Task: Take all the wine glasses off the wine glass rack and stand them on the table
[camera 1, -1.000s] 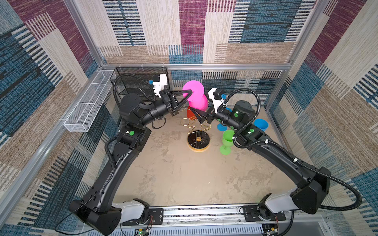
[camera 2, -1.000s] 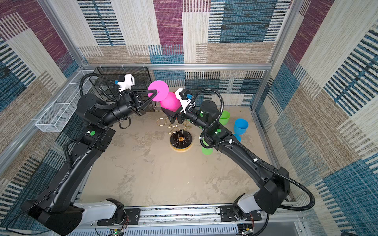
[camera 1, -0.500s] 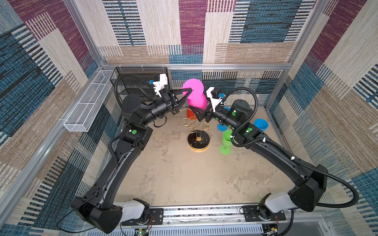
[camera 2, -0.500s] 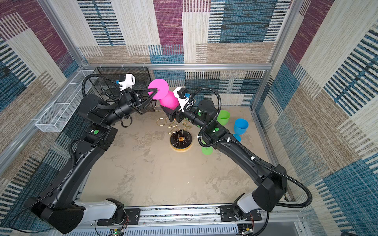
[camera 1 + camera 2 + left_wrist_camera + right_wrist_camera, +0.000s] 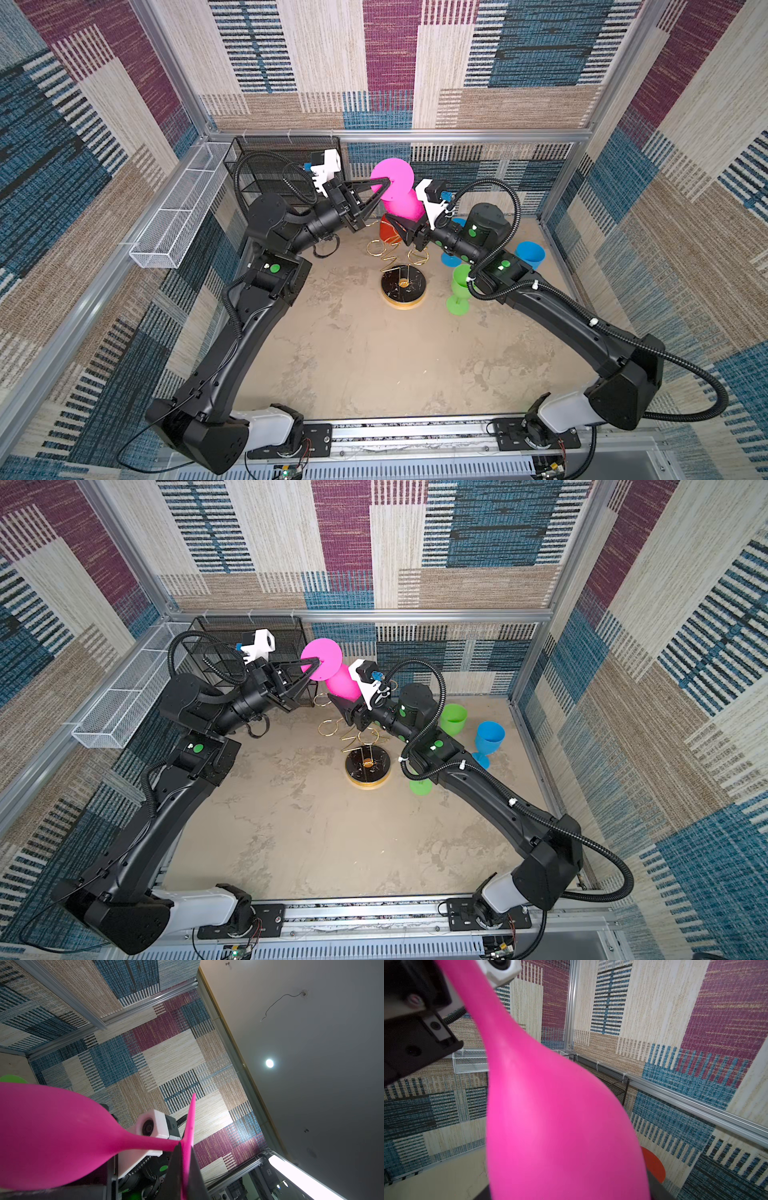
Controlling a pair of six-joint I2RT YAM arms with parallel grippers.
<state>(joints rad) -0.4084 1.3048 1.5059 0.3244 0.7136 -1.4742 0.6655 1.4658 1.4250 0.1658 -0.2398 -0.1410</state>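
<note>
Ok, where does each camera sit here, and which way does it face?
Both top views: high at the front, looking down on the table; both arms show.
Left wrist: faces the ceiling; left end effector pinches the pink wine glass foot.
Right wrist: faces the glass's bowl, mesh shelf behind; left arm's camera shows.
Shared: the glass.

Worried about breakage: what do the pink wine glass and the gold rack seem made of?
The wine glass looks like plastic or silicone, not glass: opaque, evenly pink, soft satin highlights. The rack looks like bent metal wire, shiny gold; its round base looks like polished black marble or an imitation, gold-rimmed.
</note>
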